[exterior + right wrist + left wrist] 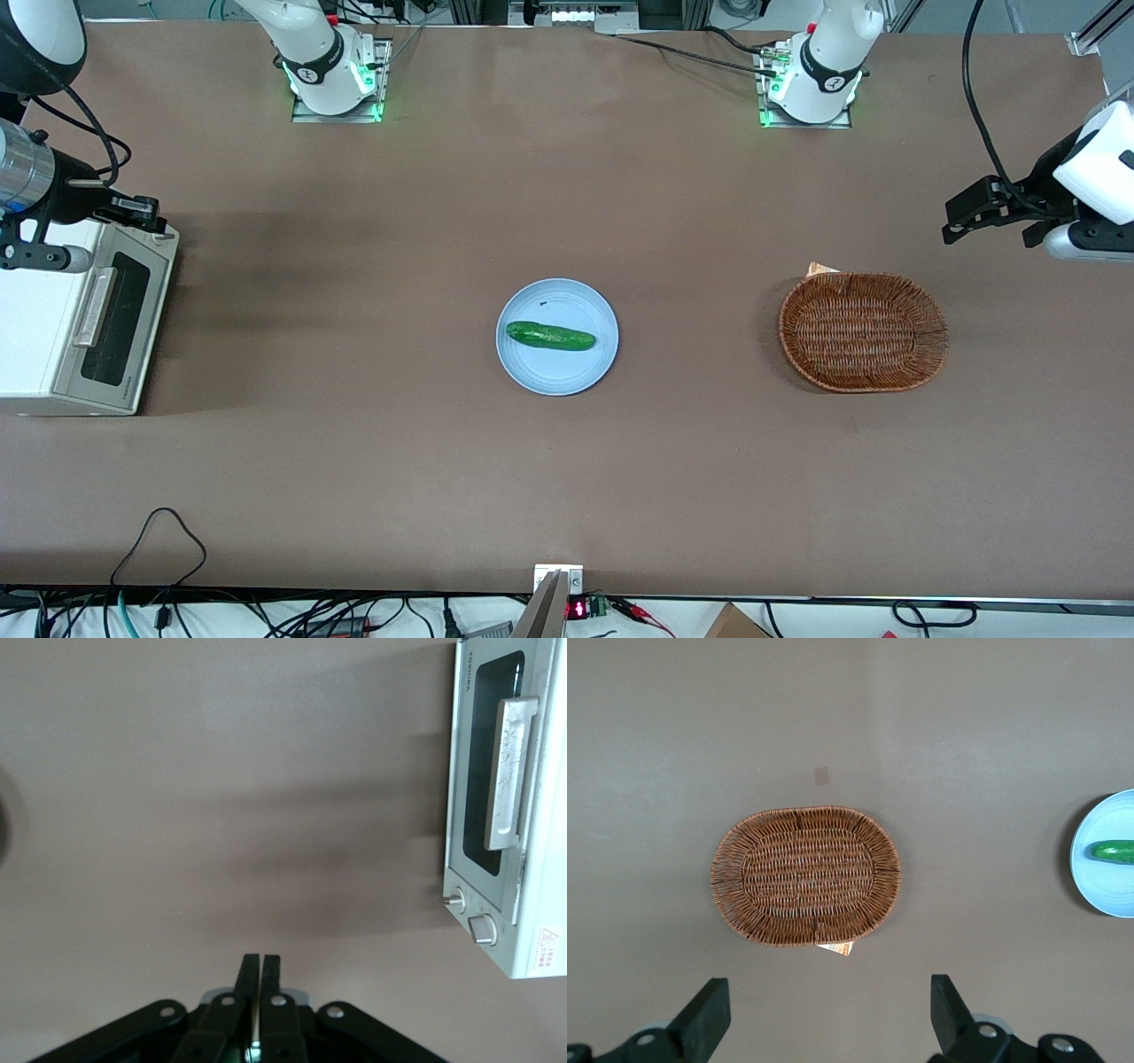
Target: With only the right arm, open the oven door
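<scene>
The white oven [35,310] stands at the working arm's end of the table. Its oven door [120,321] is closed, with the dark window and the silver bar handle [95,306] facing the middle of the table. The right arm [35,177] reaches over the oven's farther corner, and its black gripper [146,214] hangs just above that corner, apart from the handle. In the right wrist view the gripper [260,958] is shut and empty over bare table. The oven door [478,828], its handle [512,771] and two knobs [454,899] show off to one side.
A blue plate [567,377] with a cucumber [549,336] lies mid-table. A brown wicker basket [863,330] lies toward the parked arm's end, and also shows in the left wrist view [806,875]. Cables hang along the table's front edge.
</scene>
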You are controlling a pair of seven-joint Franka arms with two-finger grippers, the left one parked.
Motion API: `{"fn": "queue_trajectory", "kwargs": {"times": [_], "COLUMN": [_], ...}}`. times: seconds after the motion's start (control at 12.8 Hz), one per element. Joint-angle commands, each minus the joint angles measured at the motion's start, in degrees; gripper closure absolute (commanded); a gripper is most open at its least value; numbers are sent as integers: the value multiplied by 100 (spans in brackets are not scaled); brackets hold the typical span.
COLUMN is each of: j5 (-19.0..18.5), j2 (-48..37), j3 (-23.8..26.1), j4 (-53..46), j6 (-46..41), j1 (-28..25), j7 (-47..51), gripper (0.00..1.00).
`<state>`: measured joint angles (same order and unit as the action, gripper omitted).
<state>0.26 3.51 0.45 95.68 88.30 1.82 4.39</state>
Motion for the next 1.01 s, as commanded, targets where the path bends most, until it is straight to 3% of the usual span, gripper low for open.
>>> {"fn": "queue_trajectory", "kwargs": {"times": [0.0,0.08,0.23,0.39,0.54,0.62,0.78,0.93], "j5": [-270,-725,-1254,-2306,-3047,-3320,-3480,-4013], "j2": [88,88,210,517,798,948,1185,1344], "j3": [17,26,52,61,61,61,61,61], "j4": [-181,-190,-146,-155,-164,-172,-190,-181], "j6": [-286,-392,-480,-629,-787,-927,-946,-929], "j1": [29,-6,-41,-260,-419,-454,-507,-560], "j7": [44,131,429,947,967,1002,1002,1054], "gripper": [95,95,95,95,95,95,98,98]}}
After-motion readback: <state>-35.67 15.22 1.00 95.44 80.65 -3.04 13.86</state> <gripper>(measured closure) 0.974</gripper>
